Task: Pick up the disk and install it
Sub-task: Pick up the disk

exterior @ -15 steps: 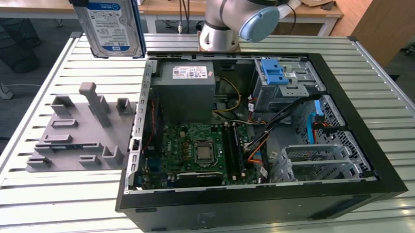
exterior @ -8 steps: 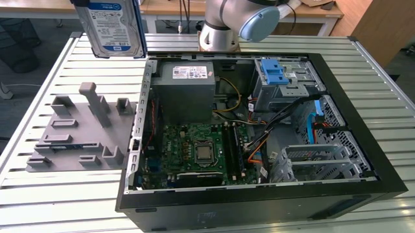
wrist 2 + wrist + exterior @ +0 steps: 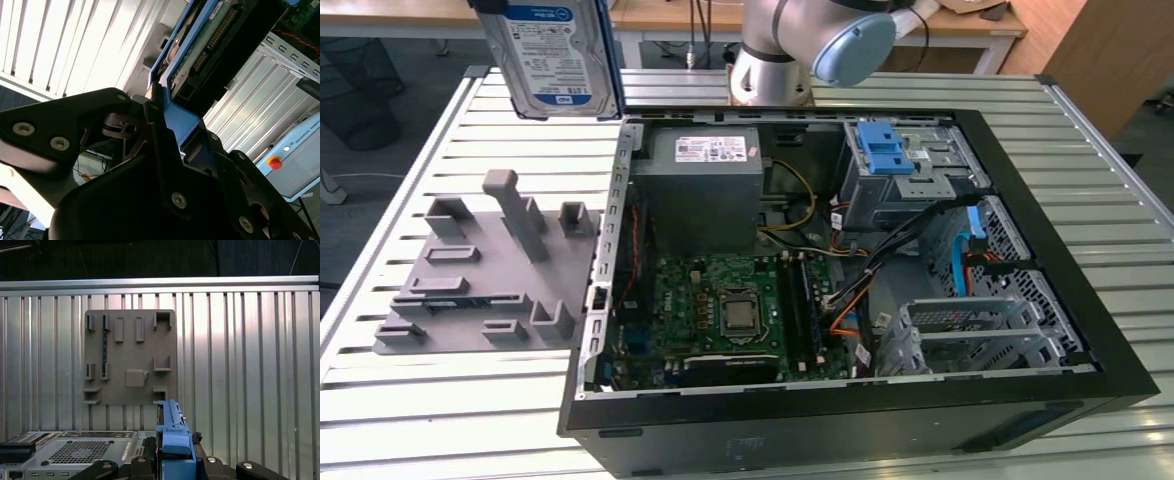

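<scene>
Exterior view: your disk (image 3: 560, 55) hangs upright above the desk (image 3: 480, 400), to the exterior view's left of the open computer case (image 3: 854, 420), beyond the grey fixture (image 3: 480, 290). In the second wrist view you see the claw (image 3: 162, 125) clenched on the disk's blue bracket (image 3: 184, 119).

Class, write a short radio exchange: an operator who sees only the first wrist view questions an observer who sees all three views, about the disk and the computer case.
Operator: Is the blue bracket I see gripped?
Observer: Yes. In the second wrist view the gripper is shut on it, and it frames the disk.
Operator: Where is the disk relative to the case?
Observer: In the exterior view it is held upright, label facing the camera, outside the open case and off to the exterior view's left.
</scene>
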